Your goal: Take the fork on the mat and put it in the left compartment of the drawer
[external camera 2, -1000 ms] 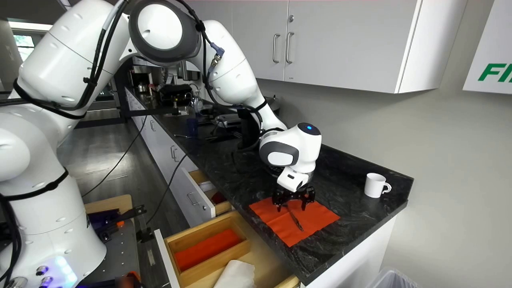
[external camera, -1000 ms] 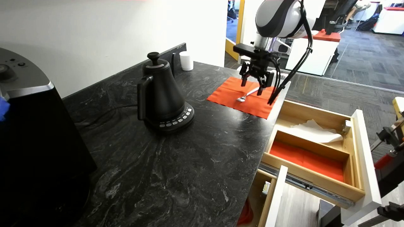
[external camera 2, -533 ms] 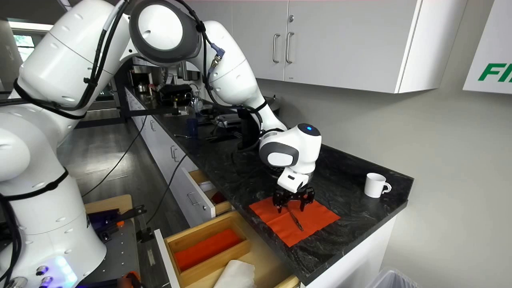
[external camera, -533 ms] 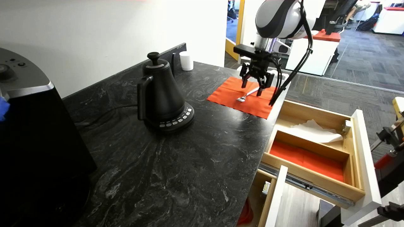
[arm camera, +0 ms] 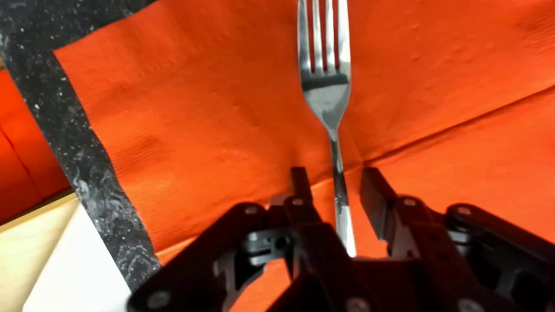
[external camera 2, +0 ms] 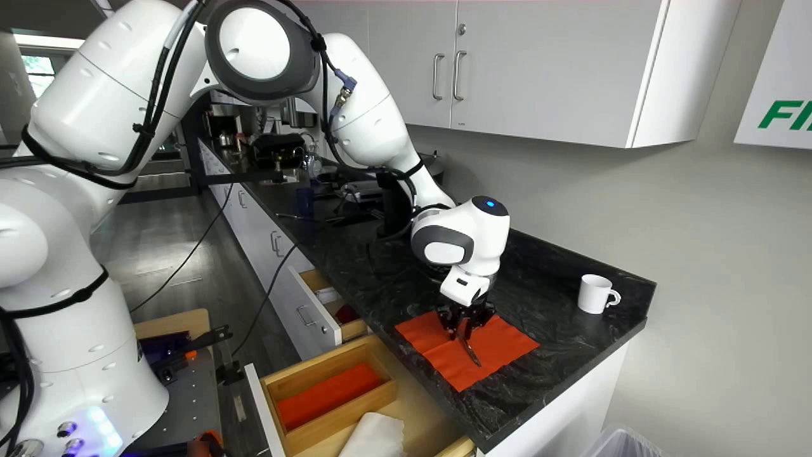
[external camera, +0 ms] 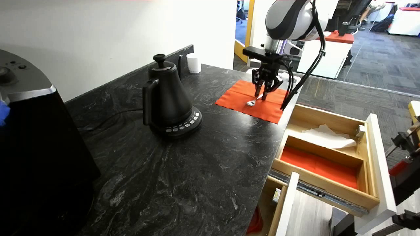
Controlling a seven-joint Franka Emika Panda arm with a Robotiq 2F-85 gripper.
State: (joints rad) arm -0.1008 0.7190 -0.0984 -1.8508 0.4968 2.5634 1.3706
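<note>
At the left of the wrist view lay the orange-red left compartment (arm camera: 26, 164) of the drawer (arm camera: 26, 249), then a strip of dark counter (arm camera: 95, 190), then the mat (arm camera: 195, 108) bearing the fork (arm camera: 334, 135). The gripper (arm camera: 334, 177) straddled the fork's handle, its fingers (arm camera: 300, 184) partly spread with a gap on either side, gripping nothing. The step in hand seemed the grasp; the next move seemed to call for closing evenly, then lifting straight. In an exterior view came a dark appliance (external camera: 42, 124), a black kettle (external camera: 167, 95) upright on the pale-veined counter, a white cup (external camera: 194, 63), and grey carpeted floor (external camera: 374, 59).
</note>
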